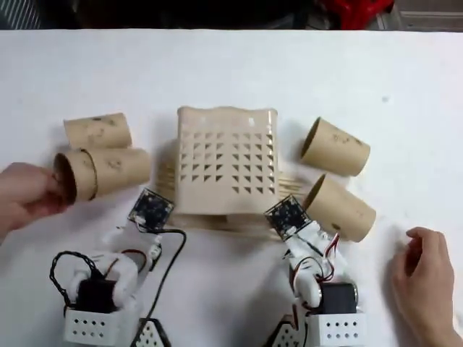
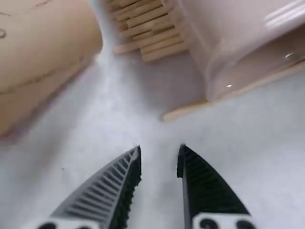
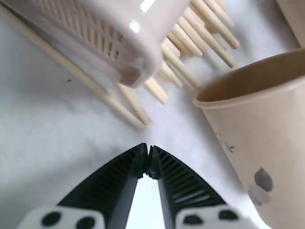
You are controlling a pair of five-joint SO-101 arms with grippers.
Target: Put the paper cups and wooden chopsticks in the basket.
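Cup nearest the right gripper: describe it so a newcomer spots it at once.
Start at the basket in the middle of the table and look to its right side. The cup lies beside the right gripper; the neighbour cup lies farther back, away from it.

Left arm (image 1: 108, 278): sits folded low at the near edge of the table (image 1: 231, 65), wrist pointing forward. Left gripper (image 2: 159, 151): hangs close over the table, tips down, black fingers (image 2: 119, 186) a little apart, empty. Right arm (image 1: 315, 275): sits folded low too, beside the left one. Right gripper (image 3: 147, 153): points down at the table, tips pressed together, empty.
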